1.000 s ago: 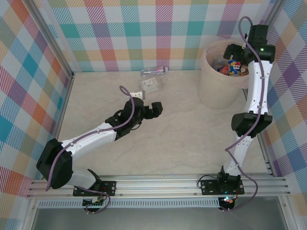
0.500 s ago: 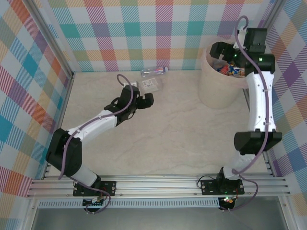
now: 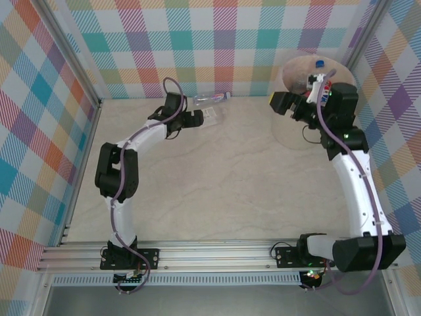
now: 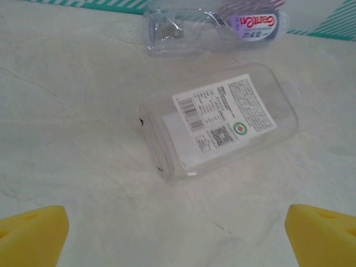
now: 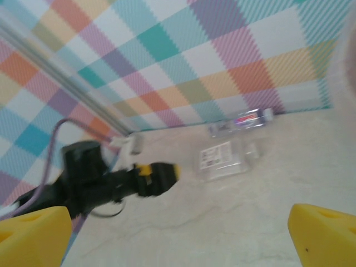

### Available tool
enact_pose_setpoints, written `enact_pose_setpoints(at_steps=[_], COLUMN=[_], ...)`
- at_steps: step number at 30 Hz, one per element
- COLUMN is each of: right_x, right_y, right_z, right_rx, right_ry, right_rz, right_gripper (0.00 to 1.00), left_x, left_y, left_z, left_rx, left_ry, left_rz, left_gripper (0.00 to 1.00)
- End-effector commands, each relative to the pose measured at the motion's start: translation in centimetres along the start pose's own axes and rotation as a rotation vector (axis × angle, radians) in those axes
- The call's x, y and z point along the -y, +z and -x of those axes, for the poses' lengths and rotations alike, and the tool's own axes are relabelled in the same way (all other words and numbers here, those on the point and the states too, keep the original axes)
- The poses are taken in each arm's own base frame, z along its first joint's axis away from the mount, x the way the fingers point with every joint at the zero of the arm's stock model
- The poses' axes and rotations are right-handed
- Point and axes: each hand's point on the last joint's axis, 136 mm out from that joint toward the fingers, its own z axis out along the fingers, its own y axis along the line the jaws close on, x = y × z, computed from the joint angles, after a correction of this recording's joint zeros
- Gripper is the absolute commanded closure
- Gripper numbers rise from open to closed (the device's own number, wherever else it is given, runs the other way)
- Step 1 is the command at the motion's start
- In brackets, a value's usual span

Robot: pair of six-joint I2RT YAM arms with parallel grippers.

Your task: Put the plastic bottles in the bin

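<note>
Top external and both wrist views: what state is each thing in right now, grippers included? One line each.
left gripper: open, empty, facing the flat bottle.
right gripper: open, empty, by the bin.
flat bottle: lying on the table, label up, not gripped.
purple-label bottle: lying on its side near the back wall, untouched.
bin: upright, with dropped bottles inside.

Overhead camera looks down on the table (image 3: 230,184); both wrist cameras, left nearer, face the flat bottle (image 4: 217,125).
</note>
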Motion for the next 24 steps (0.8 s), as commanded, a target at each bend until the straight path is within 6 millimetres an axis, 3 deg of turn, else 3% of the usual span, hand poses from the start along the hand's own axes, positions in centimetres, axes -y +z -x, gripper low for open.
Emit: enact_pose_setpoints(at_steps=[1,7,17,24], right_x=[-2.6,-2.1,-1.5,-1.3], right_y=[-0.4,-0.1,-0.5,-0.8], right_z=[-0.4,-2.4,-2.3,-2.5], right_rx=[0.026,-0.016,-0.001,-0.002], right_ry=[-0.045,-0.044,-0.059,-0.056], right_rz=[0.111,0.075,0.020,0.004], right_gripper=[0.00,0.00,0.00,0.00], left_x=[-0.7,-0.2,1.6,1.5], left_y=[1.8,5.4,9.4,10.7], left_z=[0.3,1.2,1.5,0.7], left_rx=[-0.056,-0.088,-0.120,-0.146], left_ry=[0.053,0.082,0.135,0.135], left_rz=[0.012,-0.008,-0.122,-0.152], left_gripper=[0.00,0.00,0.04,0.21])
